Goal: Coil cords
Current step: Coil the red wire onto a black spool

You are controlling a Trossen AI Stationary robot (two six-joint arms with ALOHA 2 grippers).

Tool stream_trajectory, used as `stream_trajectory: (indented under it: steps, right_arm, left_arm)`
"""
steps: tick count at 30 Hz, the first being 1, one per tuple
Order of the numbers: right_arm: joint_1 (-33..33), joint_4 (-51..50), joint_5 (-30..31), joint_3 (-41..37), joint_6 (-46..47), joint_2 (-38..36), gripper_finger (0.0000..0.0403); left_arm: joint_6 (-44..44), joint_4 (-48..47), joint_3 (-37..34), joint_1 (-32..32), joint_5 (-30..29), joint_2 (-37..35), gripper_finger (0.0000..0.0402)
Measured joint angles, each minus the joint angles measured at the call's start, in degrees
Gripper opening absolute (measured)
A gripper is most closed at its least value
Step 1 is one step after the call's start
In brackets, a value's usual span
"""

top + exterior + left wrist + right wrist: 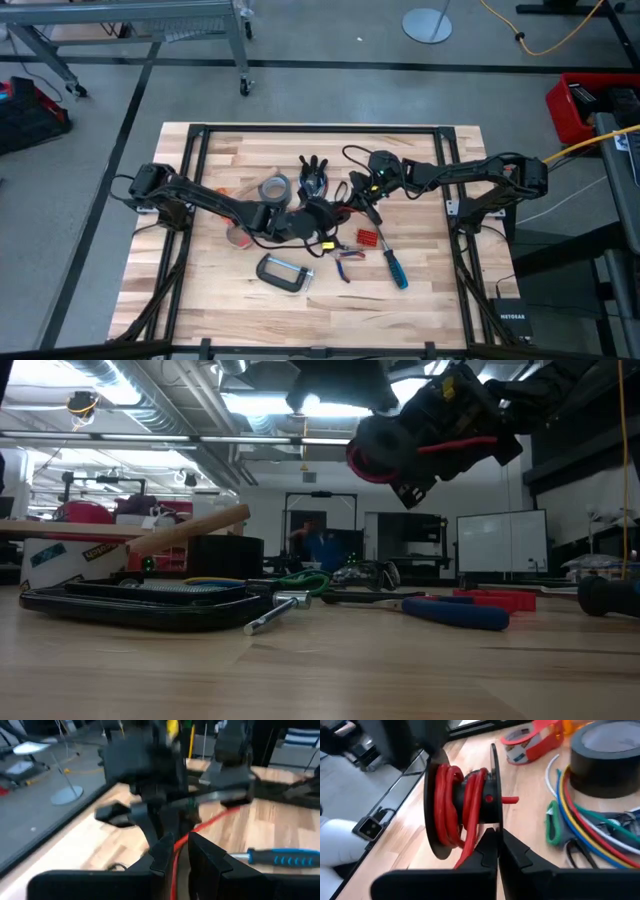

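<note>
A black spool (pixel 465 795) with red cord (pixel 447 800) wound on it is held in the air above the table's middle; it also shows in the low view (pixel 385 452). My right gripper (pixel 496 834), also seen in the high view (pixel 366 188), is shut on the spool. My left gripper (pixel 180 844), also seen in the high view (pixel 322 212), is just left of it and closing on the red cord's free run (pixel 210 822). Loose white, blue, yellow, red and green cords (pixel 575 822) lie on the table beside a grey duct tape roll. My left gripper is closing on the red cord (pixel 176 857) with its two fingers; the fingers lie across it. The cord runs from the fingers up toward the spool, clear of the table. My right gripper pinches the rim of one spool flange (pixel 493 820) between its two fingers. The spool is lifted clear of the table, its axis about level.
A grey duct tape roll (pixel 274 188), an orange-red tape roll (pixel 530 742), a C-clamp (pixel 285 272), a blue-handled screwdriver (pixel 396 266), pliers (pixel 346 258) and small red parts (pixel 368 238) lie around the table's middle. The C-clamp (pixel 140 598) lies at the near left in the low view.
</note>
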Motion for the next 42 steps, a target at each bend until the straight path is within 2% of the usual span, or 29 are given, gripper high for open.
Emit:
stream_trajectory:
  steps: [5, 10, 19, 24, 33, 42]
  right_arm:
    - [0.00, 0.11, 3.65, 0.00, 3.47, -0.02, 0.0001]
    - [0.04, 1.84, 8.50, 0.00, 13.49, -0.02, 0.0001]
    - [0.09, 11.86, 8.25, -0.02, 24.92, -0.02, 0.0001]
    - [0.65, 13.33, 7.93, -0.02, 26.62, -0.02, 0.0001]
    - [3.89, 14.89, 10.94, -0.09, 28.64, 0.03, 0.0001]
    - [3.97, 18.14, 11.32, -0.09, 32.30, 0.03, 0.0001]
  left_arm:
    - [1.95, 0.83, 0.17, -0.89, -0.18, -2.68, 0.0052]
    - [8.73, 0.69, 0.06, -2.60, 1.08, -1.92, 0.0065]
    - [16.09, 1.26, 0.08, -3.18, -0.49, -0.40, 0.0126]
    - [20.29, 4.41, 0.11, -2.08, -0.71, -0.40, 0.0133]
    - [32.56, 11.74, 0.17, -1.29, -0.03, 1.93, 0.0132]
    - [38.24, 12.06, 0.17, -1.23, -0.05, 2.57, 0.0131]
